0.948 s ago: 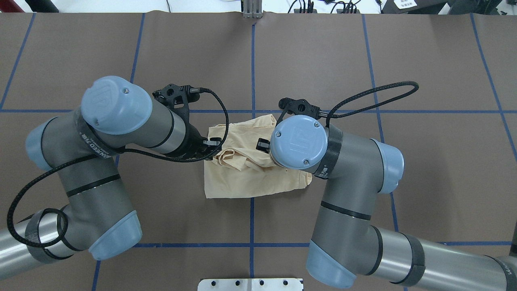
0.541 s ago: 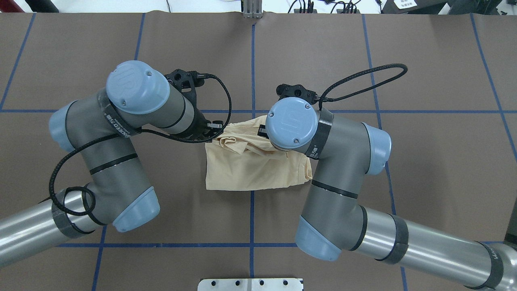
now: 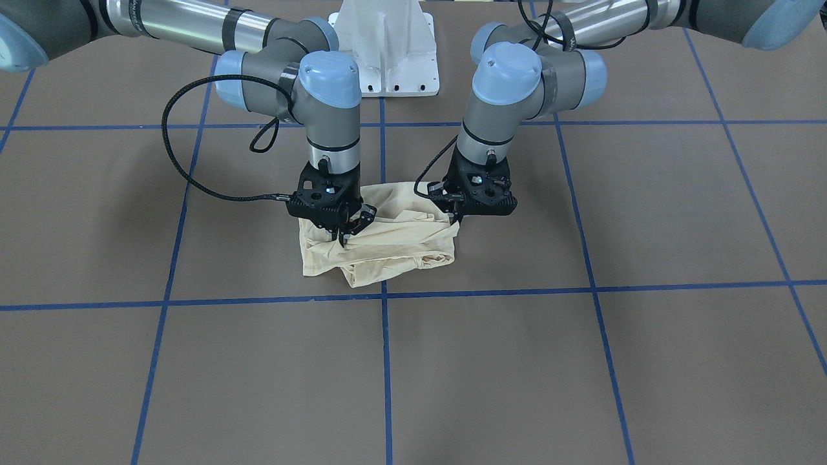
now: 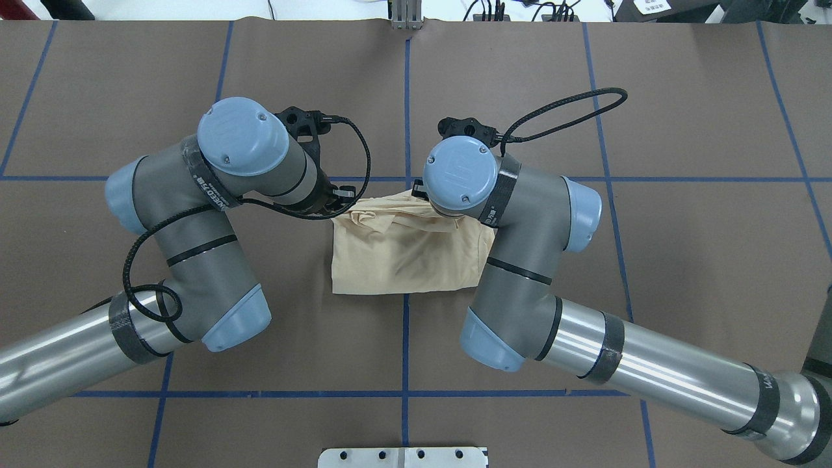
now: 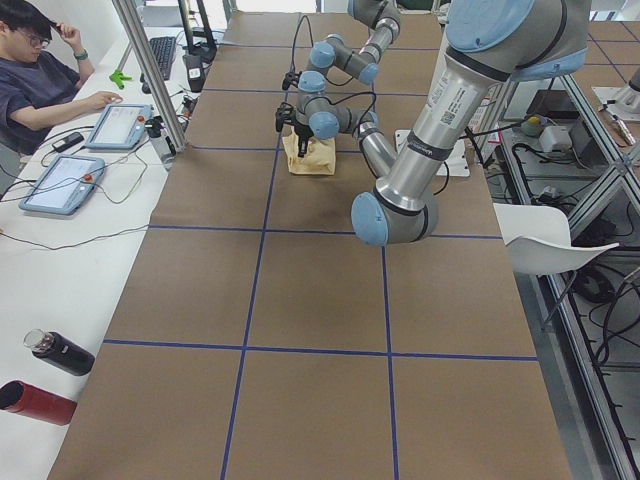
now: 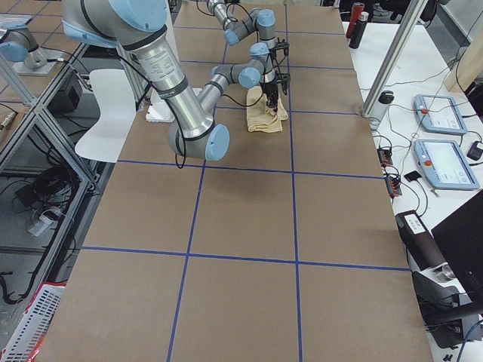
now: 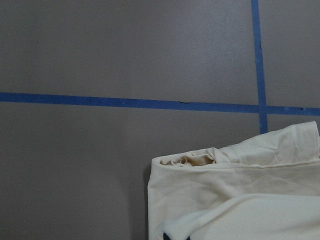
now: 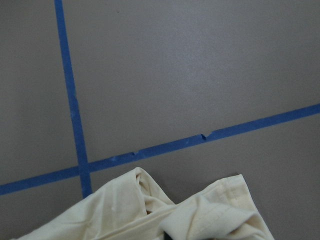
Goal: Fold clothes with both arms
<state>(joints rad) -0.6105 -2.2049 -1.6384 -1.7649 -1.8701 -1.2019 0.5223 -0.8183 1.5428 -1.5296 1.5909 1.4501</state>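
The cream-yellow shirt [image 4: 403, 260] lies folded into a small bundle at the table's middle, also seen in the front view [image 3: 387, 248]. Its print is hidden. My left gripper [image 4: 339, 198] is at the shirt's far left corner and is shut on a fold of fabric; in the front view it [image 3: 455, 216] is on the right. My right gripper [image 3: 344, 237] pinches the fabric at the far right corner; in the overhead view it is mostly hidden under its wrist. Both wrist views show bunched cloth [image 7: 240, 200] [image 8: 125, 210] right at the fingers.
Brown table cover with blue tape grid lines [image 4: 406, 97]. White pedestal base [image 3: 387, 51] at the robot's side. A person [image 5: 40, 80] sits at a side desk with tablets [image 5: 60, 185] and bottles [image 5: 50, 375]. A metal post [image 6: 392, 60] stands by the table edge.
Both grippers have moved away from the robot toward the far edge, carrying the shirt's fold with them. The near part of the shirt now lies flatter.
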